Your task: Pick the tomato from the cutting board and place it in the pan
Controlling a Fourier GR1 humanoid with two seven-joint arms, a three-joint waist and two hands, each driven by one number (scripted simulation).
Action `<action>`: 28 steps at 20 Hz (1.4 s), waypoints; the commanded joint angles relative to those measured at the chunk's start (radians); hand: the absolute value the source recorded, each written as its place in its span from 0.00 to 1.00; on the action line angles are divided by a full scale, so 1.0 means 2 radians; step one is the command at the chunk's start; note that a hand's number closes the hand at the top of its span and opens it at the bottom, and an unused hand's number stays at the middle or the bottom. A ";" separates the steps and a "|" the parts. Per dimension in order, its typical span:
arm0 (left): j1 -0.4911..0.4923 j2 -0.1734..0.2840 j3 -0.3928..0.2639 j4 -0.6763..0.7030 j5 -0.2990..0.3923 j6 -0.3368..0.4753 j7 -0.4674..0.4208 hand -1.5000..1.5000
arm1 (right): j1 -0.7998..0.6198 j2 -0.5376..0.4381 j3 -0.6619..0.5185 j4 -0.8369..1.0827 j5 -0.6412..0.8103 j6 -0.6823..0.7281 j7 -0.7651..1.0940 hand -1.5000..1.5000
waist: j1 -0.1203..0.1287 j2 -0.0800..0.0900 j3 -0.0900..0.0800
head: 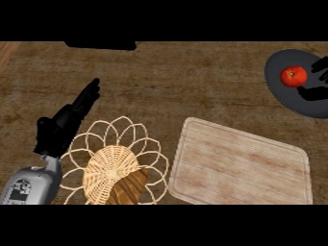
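Brown counter (195,91), tomato (293,76) over pan (283,93) at two o'clock.
My right hand (327,77) is just beside it; left hand (67,120) relaxed at nine o'clock; cutting board (241,166) bare.

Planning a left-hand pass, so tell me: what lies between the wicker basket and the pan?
In the head view, the wooden cutting board lies between the wicker basket and the pan, nothing on it.

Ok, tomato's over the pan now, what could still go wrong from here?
The right hand is curled beside the tomato; whether it has let go is unclear, so pulling back might drag it along. The tomato is round and could roll across the pan once freed. The pan sits at the view's right edge, partly cut off, so a roll that way may go unseen.
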 commanded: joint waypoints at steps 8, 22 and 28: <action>-0.006 -0.010 -0.006 0.000 -0.004 0.003 -0.004 0.50 | -0.013 -0.021 -0.067 0.031 -0.066 0.095 -0.049 0.00 | 0.007 0.007 0.004; 0.005 0.004 0.008 -0.009 0.000 -0.003 0.006 0.50 | 0.052 -0.049 -0.195 0.033 -0.203 0.269 -0.180 0.00 | -0.006 0.001 0.003; 0.012 -0.006 0.000 -0.022 -0.002 0.002 0.008 0.50 | 0.090 -0.074 -0.209 0.021 -0.218 0.334 -0.251 0.00 | -0.008 0.000 0.004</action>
